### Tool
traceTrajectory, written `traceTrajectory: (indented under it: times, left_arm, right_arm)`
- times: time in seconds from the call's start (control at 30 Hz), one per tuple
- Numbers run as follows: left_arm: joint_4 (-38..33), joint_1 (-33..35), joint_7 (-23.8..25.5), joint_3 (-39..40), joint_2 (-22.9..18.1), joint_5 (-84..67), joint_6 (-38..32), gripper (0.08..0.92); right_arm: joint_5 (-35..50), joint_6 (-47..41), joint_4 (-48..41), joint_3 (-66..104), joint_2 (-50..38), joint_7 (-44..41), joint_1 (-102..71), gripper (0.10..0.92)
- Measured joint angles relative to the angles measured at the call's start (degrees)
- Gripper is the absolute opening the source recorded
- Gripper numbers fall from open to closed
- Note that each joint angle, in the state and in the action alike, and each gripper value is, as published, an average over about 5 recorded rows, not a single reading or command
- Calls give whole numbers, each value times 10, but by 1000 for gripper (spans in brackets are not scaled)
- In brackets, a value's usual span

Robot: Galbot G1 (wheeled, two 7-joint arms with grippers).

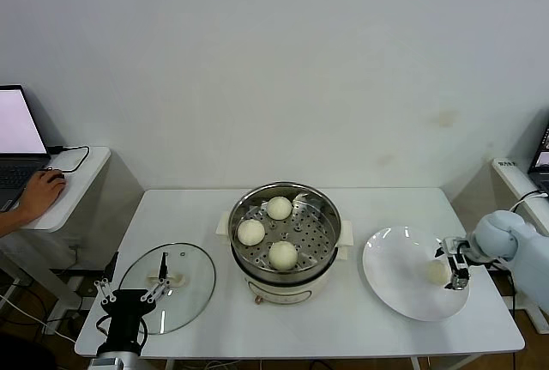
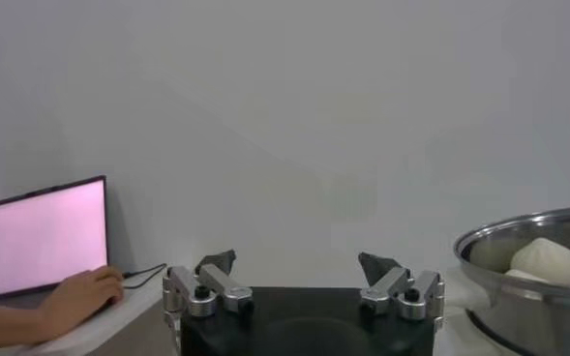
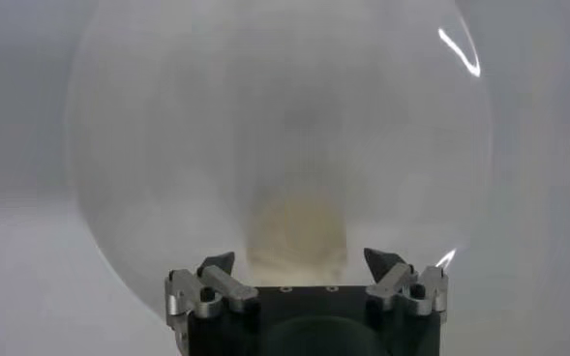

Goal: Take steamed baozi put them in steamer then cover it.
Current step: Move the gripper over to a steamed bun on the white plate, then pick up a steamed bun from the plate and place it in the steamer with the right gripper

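Observation:
The steamer stands mid-table, and three steamed baozi lie on its perforated tray. A fourth baozi rests on the white plate at the right. My right gripper is down over that bun, open, one fingertip on each side of it. In the right wrist view the baozi sits between the right gripper's tips with gaps either side. The cover, a glass lid, lies flat at the left front. My left gripper waits open beside it, and the left gripper holds nothing.
A person's hand rests by a laptop on a side table at far left. The plate lies close to the table's right front corner. In the left wrist view, the steamer's rim shows with a baozi inside.

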Motion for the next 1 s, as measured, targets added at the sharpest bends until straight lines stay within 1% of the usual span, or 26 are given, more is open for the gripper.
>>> traceTrajectory:
  times: [0.23, 0.43, 0.73, 1.0]
  left_arm:
    - [0, -1, 0, 2, 0, 0, 0, 823]
    - [-1, -1, -1, 2, 2, 0, -1, 823]
    - [5, -8, -1, 7, 2, 0, -2, 823]
    - [7, -13, -1, 14, 3, 3, -2, 823]
  right_arm:
    - [0, -3, -7, 0, 7, -1, 2, 676]
    - [8, -9, -1, -9, 3, -5, 14, 618]
    - [56, -30, 51, -63, -34, -19, 101, 611]
    - [145, -66, 117, -153, -37, -16, 261, 620]
